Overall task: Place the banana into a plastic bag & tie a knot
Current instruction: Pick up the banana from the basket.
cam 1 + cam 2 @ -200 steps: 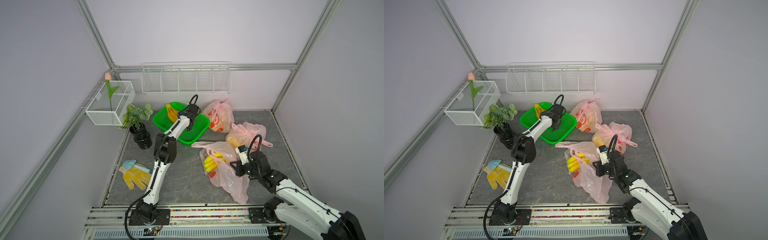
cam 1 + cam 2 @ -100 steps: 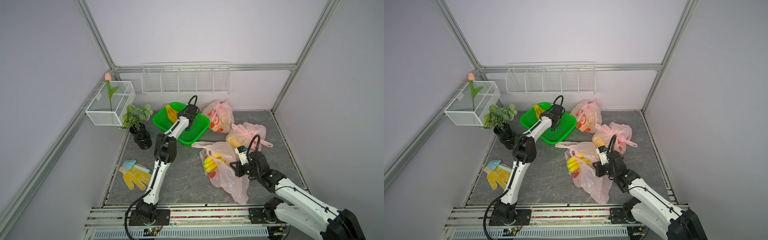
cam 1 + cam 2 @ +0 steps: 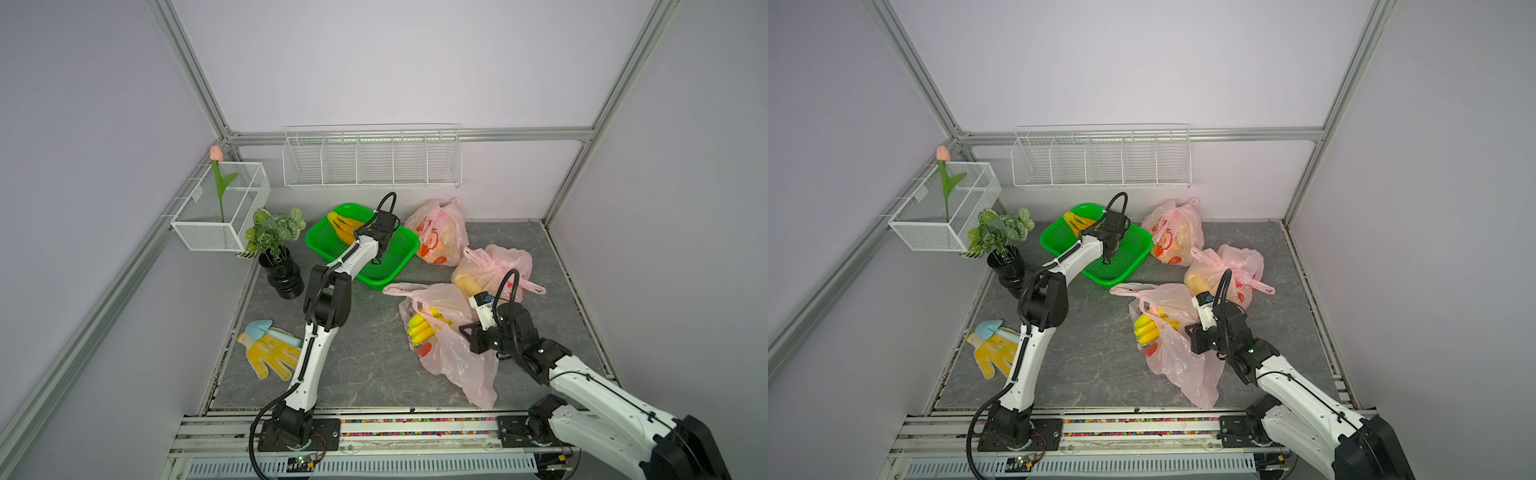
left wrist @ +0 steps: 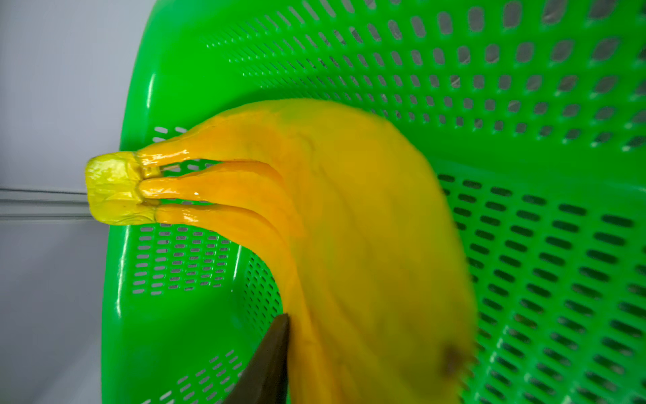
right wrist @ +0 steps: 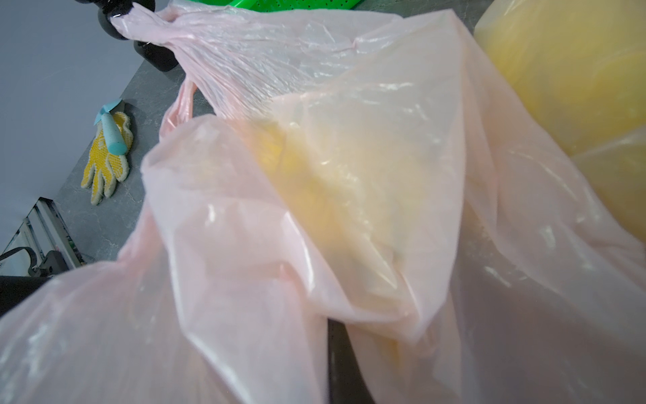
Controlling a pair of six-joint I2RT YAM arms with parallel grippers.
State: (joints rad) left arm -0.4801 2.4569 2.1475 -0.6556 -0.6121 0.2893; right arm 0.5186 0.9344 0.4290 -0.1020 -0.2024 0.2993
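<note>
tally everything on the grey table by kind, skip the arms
pink plastic bags: 3
banana bunches in plain view: 2
green basket: 1
potted plant: 1
yellow glove: 1
blue trowel: 1
total: 9

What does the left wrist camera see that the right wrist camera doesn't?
Only the left wrist view: the bananas up close, lying in the basket, with yellow tape round their stems.

Only the right wrist view: a pink bag with something yellow showing through it, and a yellow glove with a blue trowel lying on it.

Both: the green basket. It fills the left wrist view, but the right wrist view catches only a sliver of it.
</note>
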